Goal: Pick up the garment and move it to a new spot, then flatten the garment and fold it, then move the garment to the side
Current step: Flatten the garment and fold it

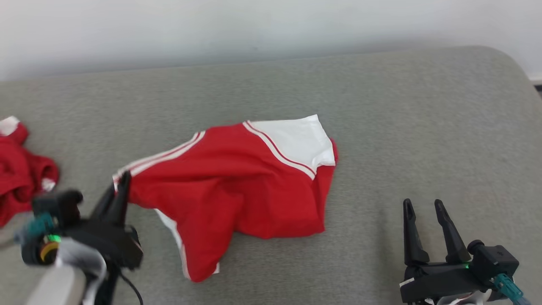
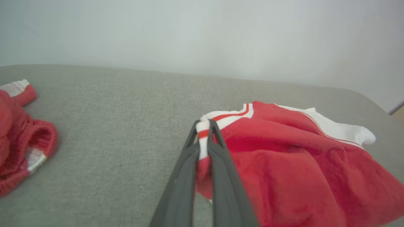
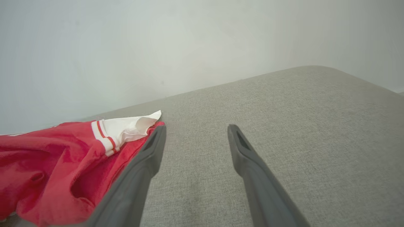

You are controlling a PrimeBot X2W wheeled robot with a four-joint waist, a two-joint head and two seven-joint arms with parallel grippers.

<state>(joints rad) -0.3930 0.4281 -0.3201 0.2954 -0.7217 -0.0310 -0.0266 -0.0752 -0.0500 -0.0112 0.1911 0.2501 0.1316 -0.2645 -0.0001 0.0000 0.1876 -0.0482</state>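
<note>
A red shirt (image 1: 237, 186) with white sleeves and thin stripes is seen in the middle of a soft grey top (image 1: 381, 106). It is spread out, but the red part is bumpy and full of folds. One white sleeve is laid flat on the far side. A long corner of the shirt is stretched toward the near edge.

The left gripper (image 1: 125, 178) is placed at the left corner of the shirt. Its two dark fingers (image 2: 221, 164) are pressed tight together. The striped red and white edge of the shirt is pinched between them. In the left wrist view, a little bit of cloth is seen poking out at the tips. That corner is lifted off the grey top.

The right gripper (image 1: 422, 203) is held over the grey top, to the right of the shirt and apart from it. Its fingers are spread wide, and nothing is held between them.

Another bundle of red cloth (image 1: 21, 178) is crumpled at the far left of the grey top, well apart from the shirt. A pale wall (image 1: 254, 25) is seen behind it all.
</note>
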